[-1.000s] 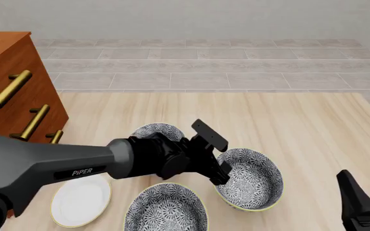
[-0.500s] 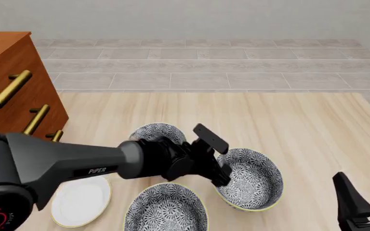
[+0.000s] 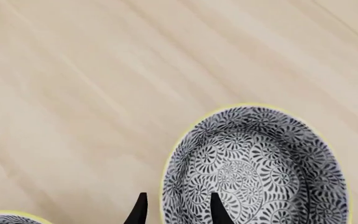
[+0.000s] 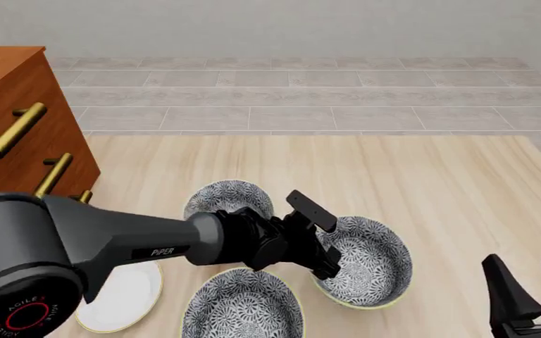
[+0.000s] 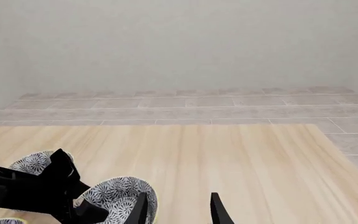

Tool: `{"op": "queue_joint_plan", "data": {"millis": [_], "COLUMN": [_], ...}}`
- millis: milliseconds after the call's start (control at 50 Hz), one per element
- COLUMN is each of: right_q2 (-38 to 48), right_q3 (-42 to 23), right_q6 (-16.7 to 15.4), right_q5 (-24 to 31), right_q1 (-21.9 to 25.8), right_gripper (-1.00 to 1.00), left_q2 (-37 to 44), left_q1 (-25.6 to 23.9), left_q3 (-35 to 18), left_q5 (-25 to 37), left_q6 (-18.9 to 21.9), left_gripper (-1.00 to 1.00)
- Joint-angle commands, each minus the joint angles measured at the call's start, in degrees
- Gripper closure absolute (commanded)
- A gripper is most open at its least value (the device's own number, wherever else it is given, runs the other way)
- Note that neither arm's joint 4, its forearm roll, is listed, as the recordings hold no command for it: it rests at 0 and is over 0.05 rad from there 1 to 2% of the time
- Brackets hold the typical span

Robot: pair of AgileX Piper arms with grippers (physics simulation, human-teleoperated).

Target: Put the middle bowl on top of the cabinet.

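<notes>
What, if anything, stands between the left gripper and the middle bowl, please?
Nothing visible does. In the left wrist view the left gripper is open and straddles the rim of the middle bowl, with one finger outside the wall and the other over the inside. Bare table and the rim of another bowl lie around them.

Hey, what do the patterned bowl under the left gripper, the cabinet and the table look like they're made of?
The middle bowl looks like glazed ceramic: smooth, with a printed grey-and-white floral pattern and a thin yellow rim. The cabinet appears to be reddish-brown wood with a smooth finish, and its handles look like brass, being shiny gold. The table seems to be pale wood or laminate, with straight grain lines. As these are renders, the materials are only a guess.
</notes>
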Motion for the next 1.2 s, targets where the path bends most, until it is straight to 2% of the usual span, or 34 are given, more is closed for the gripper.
{"op": "queue_joint_plan", "data": {"millis": [20, 80, 100, 800, 1200], "right_q2": [0.0, 0.0, 0.0, 0.3, 0.0], "right_q3": [0.5, 0.4, 0.4, 0.4, -0.4], "right_q6": [0.1, 0.1, 0.1, -0.2, -0.3], "right_q5": [-0.3, -0.2, -0.2, -0.3, 0.7], "right_q1": [0.3, 0.3, 0.3, 1.3, 2.1], "right_gripper": [-1.00, -1.00, -1.00, -1.00, -1.00], "left_q2": [0.4, 0.2, 0.0, -7.9, -17.1], "left_q1": [0.5, 0.9, 1.0, -0.1, -2.5], "left_q3": [-0.1, -0.3, -0.2, 2.1, 3.3], "left_q5": [-0.1, 0.1, 0.1, 0.8, 2.3], "left_q6": [-0.5, -0.6, -0.3, -1.7, -5.6], "left_gripper": [-1.00, -1.00, 1.00, 1.00, 1.00]}}
